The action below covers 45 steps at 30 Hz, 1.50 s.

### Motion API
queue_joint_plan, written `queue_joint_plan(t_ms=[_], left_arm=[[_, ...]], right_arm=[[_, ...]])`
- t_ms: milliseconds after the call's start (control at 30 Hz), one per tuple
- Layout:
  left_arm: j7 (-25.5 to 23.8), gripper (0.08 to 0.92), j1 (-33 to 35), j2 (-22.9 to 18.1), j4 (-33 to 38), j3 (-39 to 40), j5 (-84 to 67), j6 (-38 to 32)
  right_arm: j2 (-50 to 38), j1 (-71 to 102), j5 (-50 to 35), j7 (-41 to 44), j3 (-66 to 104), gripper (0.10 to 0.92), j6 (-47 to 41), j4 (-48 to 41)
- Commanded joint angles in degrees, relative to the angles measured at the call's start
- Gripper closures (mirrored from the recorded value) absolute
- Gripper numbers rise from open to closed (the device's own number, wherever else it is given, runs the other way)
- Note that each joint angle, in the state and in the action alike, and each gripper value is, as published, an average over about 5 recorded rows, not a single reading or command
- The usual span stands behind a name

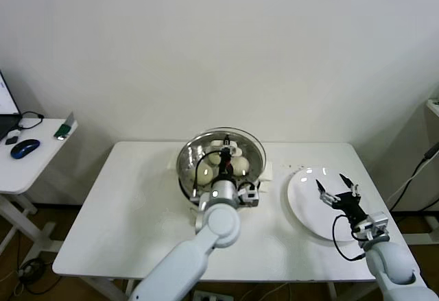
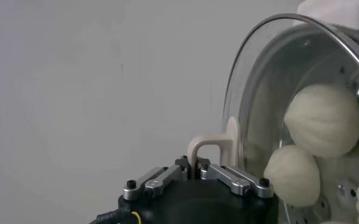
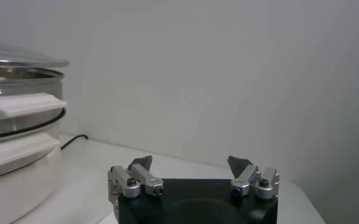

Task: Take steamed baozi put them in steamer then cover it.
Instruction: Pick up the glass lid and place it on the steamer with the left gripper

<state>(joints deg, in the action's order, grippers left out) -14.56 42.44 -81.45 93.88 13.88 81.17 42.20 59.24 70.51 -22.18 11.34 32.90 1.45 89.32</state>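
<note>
The steamer (image 1: 188, 171) stands at the back middle of the table, and its steel wall and white handles (image 3: 21, 105) show in the right wrist view. The glass cover (image 1: 241, 138) is held up above its mouth, and my left gripper (image 1: 226, 167) is shut on the cover's cream handle (image 2: 213, 143). The rim (image 3: 27, 59) is not seated. Through the glass (image 2: 252, 91) I see steamed baozi (image 2: 322, 119) (image 2: 292, 173) on the perforated tray (image 2: 350, 195); from the head view they are baozi (image 1: 206, 174) inside the pot. My right gripper (image 1: 336, 190) (image 3: 191, 165) hangs open over the white plate (image 1: 309, 208).
The white plate at the right holds nothing. A black cord (image 3: 75, 140) runs behind the steamer. A side table (image 1: 34, 157) with a blue mouse (image 1: 25, 149) stands to the far left. The wall is close behind the table.
</note>
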Motion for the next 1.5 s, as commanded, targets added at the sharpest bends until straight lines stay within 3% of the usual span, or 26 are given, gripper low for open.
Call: queue_joint_plan(t_ms=[33,900,1500], left_arm=[[-0.4,0.845,-0.1,-0.1,-1.5,-0.9,0.6,2.8],[0.0,0.845,1.8,0.2,-0.7,-1.1,-0.7,2.8],[3.1,0.845,1.4,-0.6,-1.6,-0.9,-2.4,2.8]], right_arm=[[0.1,-0.2,0.3,0.1,0.0,0.203,0.1,-0.2],[0.7,-1.1,1.1,0.2,-0.2,0.203,0.2,-1.0],[1.2,-1.1,1.8,1.0,0.2,0.203,0.4,-1.4]])
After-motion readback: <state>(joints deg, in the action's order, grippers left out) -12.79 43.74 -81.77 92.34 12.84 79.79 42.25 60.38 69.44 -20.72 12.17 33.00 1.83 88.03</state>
